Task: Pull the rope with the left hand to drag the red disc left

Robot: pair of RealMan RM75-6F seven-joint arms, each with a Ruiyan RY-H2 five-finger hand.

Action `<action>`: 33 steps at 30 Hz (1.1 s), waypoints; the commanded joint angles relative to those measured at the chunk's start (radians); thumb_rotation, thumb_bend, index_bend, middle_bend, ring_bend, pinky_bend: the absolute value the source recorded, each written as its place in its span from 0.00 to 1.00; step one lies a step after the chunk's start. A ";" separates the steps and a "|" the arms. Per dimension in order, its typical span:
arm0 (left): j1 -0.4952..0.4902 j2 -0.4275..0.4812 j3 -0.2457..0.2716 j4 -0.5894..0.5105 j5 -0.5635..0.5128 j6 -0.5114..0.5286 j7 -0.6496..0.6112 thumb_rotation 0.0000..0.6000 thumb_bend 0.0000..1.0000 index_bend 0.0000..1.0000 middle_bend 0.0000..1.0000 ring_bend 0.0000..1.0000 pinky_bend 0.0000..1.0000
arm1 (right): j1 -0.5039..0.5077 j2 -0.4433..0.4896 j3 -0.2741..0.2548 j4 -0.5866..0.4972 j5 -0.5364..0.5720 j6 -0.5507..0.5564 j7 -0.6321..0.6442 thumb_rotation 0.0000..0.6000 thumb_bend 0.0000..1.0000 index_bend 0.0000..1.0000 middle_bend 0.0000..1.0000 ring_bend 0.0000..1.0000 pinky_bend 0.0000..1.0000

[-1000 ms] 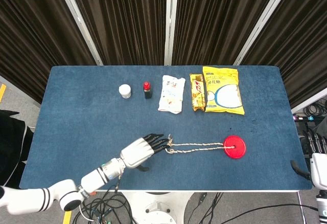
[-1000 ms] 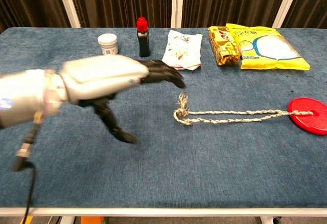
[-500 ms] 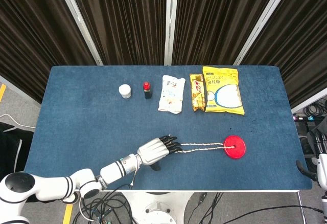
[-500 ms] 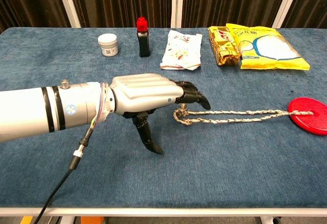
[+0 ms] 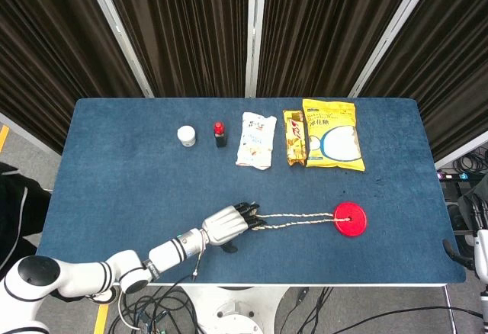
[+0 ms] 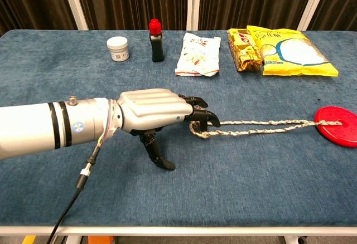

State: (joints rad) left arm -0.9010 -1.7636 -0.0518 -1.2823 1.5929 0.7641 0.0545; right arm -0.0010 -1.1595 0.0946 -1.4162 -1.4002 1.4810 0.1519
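Note:
The red disc [image 5: 351, 219] [image 6: 337, 125] lies flat on the blue table at the right. A twisted rope [image 5: 297, 218] [image 6: 262, 126] runs left from it to a looped end. My left hand [image 5: 226, 225] [image 6: 159, 111] lies over that end, palm down. Its dark fingers [image 6: 202, 115] curl onto the loop, while the thumb points down to the cloth, apart from them. Whether the rope is truly gripped is hidden under the fingers. Only a sliver of my right hand [image 5: 483, 244] shows, off the table's right edge.
Along the back of the table stand a white jar [image 5: 186, 136], a small dark bottle with a red cap [image 5: 219, 133], a white snack packet [image 5: 256, 141], a brown packet [image 5: 293, 137] and a yellow bag [image 5: 330, 133]. The table's front edge [image 6: 223, 230] lies close below my left forearm.
My left hand swung in over the rope's end, then drew back slightly left, and its fingers curled down onto the loop. The disc has not moved.

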 commanded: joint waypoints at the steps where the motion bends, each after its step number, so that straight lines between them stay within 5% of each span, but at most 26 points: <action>1: 0.002 0.008 0.007 -0.010 -0.009 -0.001 0.000 1.00 0.05 0.15 0.43 0.01 0.15 | 0.000 -0.001 0.000 0.000 0.000 -0.002 -0.001 1.00 0.18 0.00 0.00 0.00 0.00; 9: 0.006 0.046 0.017 -0.040 -0.033 0.007 0.045 1.00 0.12 0.17 0.73 0.24 0.21 | 0.002 -0.001 0.001 -0.006 0.000 -0.005 -0.010 1.00 0.19 0.00 0.00 0.00 0.00; 19: 0.021 0.098 0.027 -0.100 -0.072 0.016 0.111 1.00 0.18 0.24 0.90 0.52 0.29 | 0.005 0.000 0.002 -0.016 0.002 -0.012 -0.024 1.00 0.19 0.00 0.00 0.00 0.00; 26: 0.039 0.116 0.028 -0.114 -0.082 0.054 0.148 1.00 0.26 0.42 0.97 0.71 0.42 | 0.006 0.001 0.002 -0.023 0.003 -0.015 -0.031 1.00 0.20 0.00 0.00 0.00 0.00; 33: 0.056 0.143 0.024 -0.139 -0.089 0.094 0.174 1.00 0.32 0.67 1.00 0.76 0.55 | 0.009 0.000 0.002 -0.027 0.005 -0.022 -0.036 1.00 0.20 0.00 0.00 0.00 0.00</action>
State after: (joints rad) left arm -0.8466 -1.6230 -0.0265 -1.4191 1.5055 0.8556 0.2267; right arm 0.0084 -1.1590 0.0961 -1.4431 -1.3957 1.4589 0.1156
